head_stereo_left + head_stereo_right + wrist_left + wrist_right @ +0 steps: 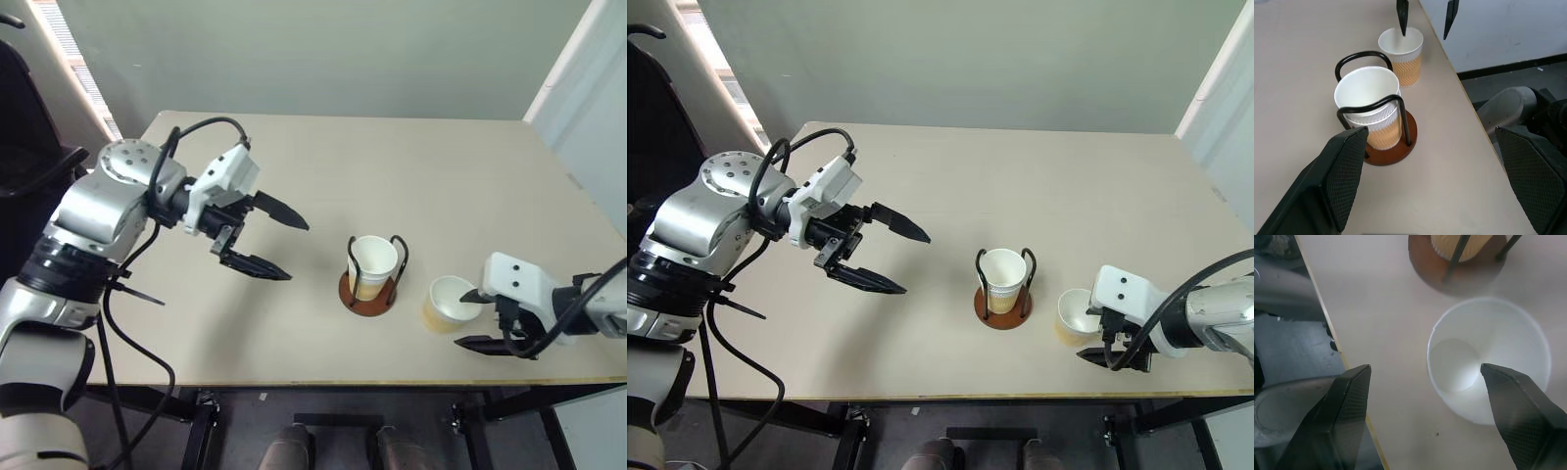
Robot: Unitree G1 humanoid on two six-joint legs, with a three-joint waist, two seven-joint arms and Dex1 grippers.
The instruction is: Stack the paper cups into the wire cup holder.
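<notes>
Wire cup holder (372,290) on desk (323,176), stacked paper cups (372,264) inside; left end effector (279,245) raised leftward, spread, empty; right end effector (470,319) angled down, spread astride loose cup (451,302) beside holder

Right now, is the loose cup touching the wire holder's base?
Apart. The left wrist view shows bare table between the loose cup and the wire holder's base.

far side of table (392,147): wide open, bare top, easy passage
middle: wire cup holder (372,292) with stacked cups (372,264) sticks up, arches block side entry
loose cup (449,302): just beside the holder, narrow gap between the 2
front edge: right gripper (477,318) straddles that cup's near wall
</notes>
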